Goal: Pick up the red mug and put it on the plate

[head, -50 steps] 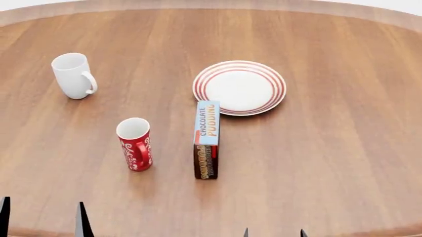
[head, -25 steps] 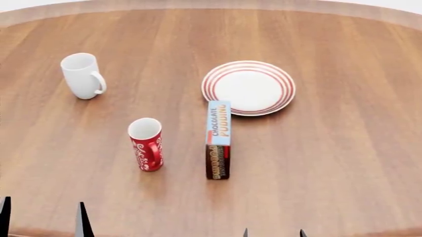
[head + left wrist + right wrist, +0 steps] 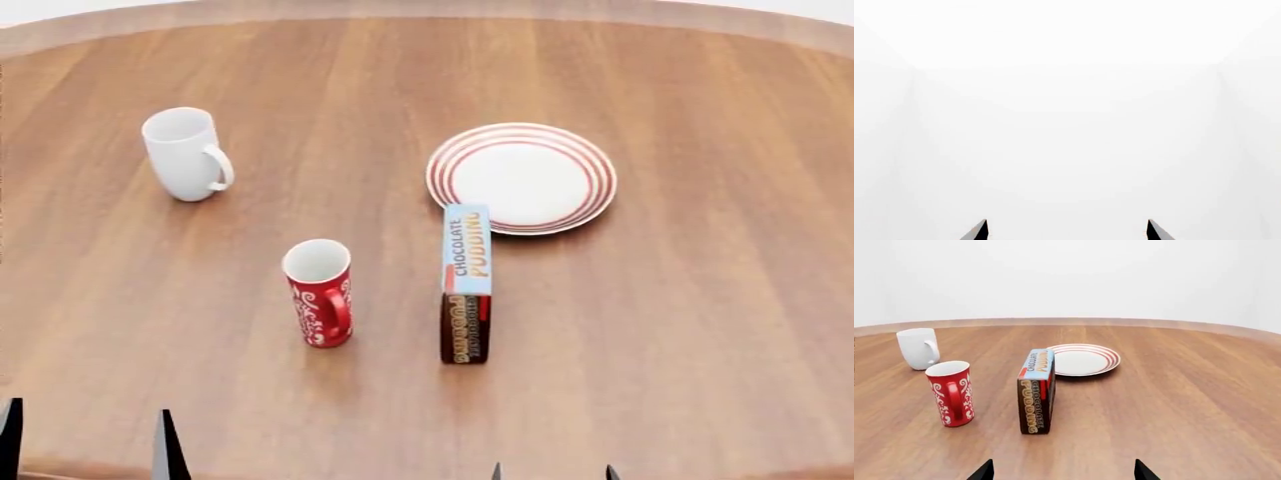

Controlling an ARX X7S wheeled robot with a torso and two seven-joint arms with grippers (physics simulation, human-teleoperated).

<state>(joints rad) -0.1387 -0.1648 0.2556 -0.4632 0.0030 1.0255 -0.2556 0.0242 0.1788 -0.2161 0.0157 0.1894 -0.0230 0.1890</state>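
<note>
While upright, red mug [image 3: 319, 293] beside pudding box

Reading "CHOCOLATE PUDDING" along the top face of the narrow box [image 3: 466, 284] standing on the wooden table [image 3: 694, 330]; showing "PUDDING" again in outlined letters on its brown front [image 3: 1031, 407].

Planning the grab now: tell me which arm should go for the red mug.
Left, probably. In the head view the red mug stands upright on the left gripper's side, with bare table between. The pudding box stands between the mug and the right gripper's side. Both grippers are open and empty.
</note>
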